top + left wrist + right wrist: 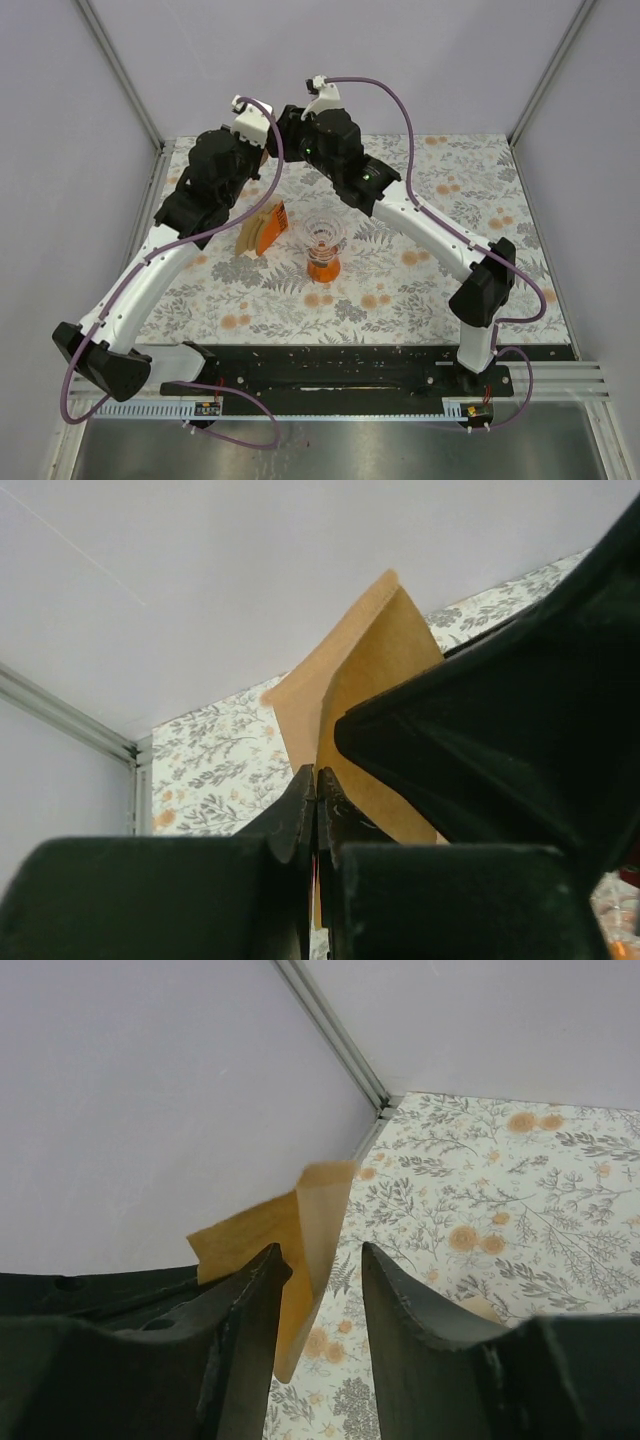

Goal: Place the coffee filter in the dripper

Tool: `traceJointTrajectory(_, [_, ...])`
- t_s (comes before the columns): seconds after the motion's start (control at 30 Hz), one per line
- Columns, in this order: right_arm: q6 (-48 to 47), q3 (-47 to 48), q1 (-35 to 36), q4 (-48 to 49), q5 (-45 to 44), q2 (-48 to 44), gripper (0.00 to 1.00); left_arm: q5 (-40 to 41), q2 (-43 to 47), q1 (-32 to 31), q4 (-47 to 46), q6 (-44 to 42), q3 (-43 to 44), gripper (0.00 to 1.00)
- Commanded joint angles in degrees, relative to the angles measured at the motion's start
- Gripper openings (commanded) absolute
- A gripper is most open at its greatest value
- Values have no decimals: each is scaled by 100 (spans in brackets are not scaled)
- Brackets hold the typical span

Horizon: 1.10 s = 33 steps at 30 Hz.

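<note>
A: Left fingers (305, 810)?

B: Pressed together, pinching the coffee filter (370, 680) low on the sheet. The paper stands up from the pinch, light brown and partly spread, with a crimped seam along its upper left edge. The dark bulk of the other arm's head crowds the right of the left wrist view and covers part of the sheet.

A: Right fingers (400, 1290)?

B: Standing apart. The filter hangs in the gap and lies against the finger on the left of the right wrist view. The other finger is clear of the paper, so there is no clamp from that side.

A: Where is the filter over the worktop (400, 290)?

B: Aloft, above the far left part, where the two arms meet tip to tip. From above only a sliver of brown shows between the wrists. The heads hide the rest.

A: Dripper (323, 240)?

B: Upright near the middle of the worktop, a clear ribbed cone on an orange base. It is well apart from the filter and nearer the arm bases than the fingers are.

A: Anything beside it?

B: A bundle of filters (250, 236) in an orange holder (272, 228), just left of the dripper and leaning. The top view shows a gap between them.

A: Surface?

B: Floral print, grey leaves and orange blossoms. Pale walls on three sides.
</note>
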State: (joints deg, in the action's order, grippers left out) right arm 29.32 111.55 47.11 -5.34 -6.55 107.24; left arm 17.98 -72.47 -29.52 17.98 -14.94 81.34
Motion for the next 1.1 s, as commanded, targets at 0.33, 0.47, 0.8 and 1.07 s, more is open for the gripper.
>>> traceJointTrajectory(0.33, [285, -309, -27, 938, 303, -90, 45, -663, 4, -1, 681, 1177, 884, 0])
traceJointTrajectory(0.47, [320, -177, -27, 983, 531, -2, 22, -630, 31, -1, 655, 1160, 778, 0])
traceJointTrajectory(0.8, [-172, -520, -27, 335, -1321, -450, 0, 759, 136, -1, 435, 255, 919, 0])
traceJointTrajectory(1.07, [-682, -362, -27, 113, -1938, -450, 0, 892, 163, -1, 435, 114, 936, 0])
